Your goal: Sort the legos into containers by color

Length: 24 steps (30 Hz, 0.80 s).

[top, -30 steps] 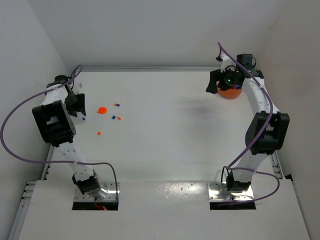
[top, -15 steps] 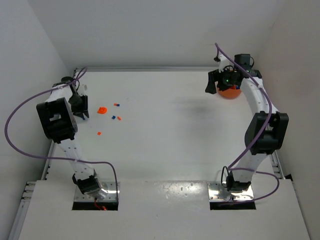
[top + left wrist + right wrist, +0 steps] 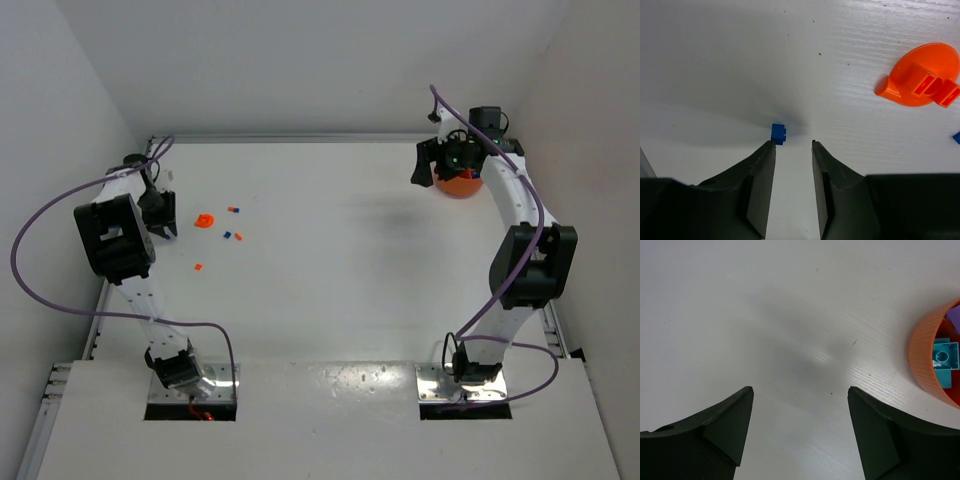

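Observation:
A tiny blue lego (image 3: 778, 134) lies on the white table just past the tip of my left gripper's left finger (image 3: 760, 170). My left gripper (image 3: 792, 143) (image 3: 163, 222) hangs low at the far left, its jaws a narrow gap apart with nothing between them. A flat round orange piece (image 3: 922, 75) (image 3: 204, 220) lies to its right. More small legos, orange (image 3: 197, 267) and blue (image 3: 226, 235), are scattered nearby. My right gripper (image 3: 800, 389) (image 3: 430, 168) stands wide open over bare table beside the orange container (image 3: 922, 365) (image 3: 460, 186), which holds a teal brick (image 3: 944, 357).
Both arms reach toward the back of the table, close to the side walls. A purple patch (image 3: 955, 315) shows inside the orange bowl's rim at the frame edge. Another blue bit (image 3: 957, 137) lies at the right edge of the left wrist view.
The left arm has swung slightly and its gripper has moved down over the blue lego near the left edge. The right gripper has shifted only a little by the orange bowl.

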Motion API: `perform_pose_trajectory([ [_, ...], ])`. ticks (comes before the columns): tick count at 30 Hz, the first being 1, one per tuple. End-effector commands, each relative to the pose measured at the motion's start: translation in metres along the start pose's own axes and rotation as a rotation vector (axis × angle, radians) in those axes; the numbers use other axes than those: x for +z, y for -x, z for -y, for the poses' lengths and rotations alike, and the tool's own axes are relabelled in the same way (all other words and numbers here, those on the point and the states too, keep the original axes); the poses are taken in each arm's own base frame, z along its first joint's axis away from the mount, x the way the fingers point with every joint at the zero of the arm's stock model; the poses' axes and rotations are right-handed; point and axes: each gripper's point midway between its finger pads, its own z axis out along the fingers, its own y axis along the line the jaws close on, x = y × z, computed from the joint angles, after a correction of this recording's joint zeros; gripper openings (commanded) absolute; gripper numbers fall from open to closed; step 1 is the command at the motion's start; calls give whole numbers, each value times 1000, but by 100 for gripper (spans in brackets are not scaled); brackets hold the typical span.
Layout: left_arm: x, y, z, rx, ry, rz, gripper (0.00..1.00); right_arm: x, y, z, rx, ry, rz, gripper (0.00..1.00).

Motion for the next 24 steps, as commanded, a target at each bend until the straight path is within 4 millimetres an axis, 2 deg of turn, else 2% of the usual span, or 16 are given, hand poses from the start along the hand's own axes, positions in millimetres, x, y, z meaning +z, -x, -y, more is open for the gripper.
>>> perform_pose_trajectory([
  [1,-12,15,-5,-10,34,54,41,-3,21,2,-53,-14,51,76],
  [9,-12,14,-8,-11,53,51,41,2,19,-1,-54,-4,42,76],
  [15,-4,13,-9,-11,52,41,41,5,17,0,-50,-1,34,76],
  [24,3,14,-11,-12,59,30,35,5,17,0,-50,-1,34,76],
])
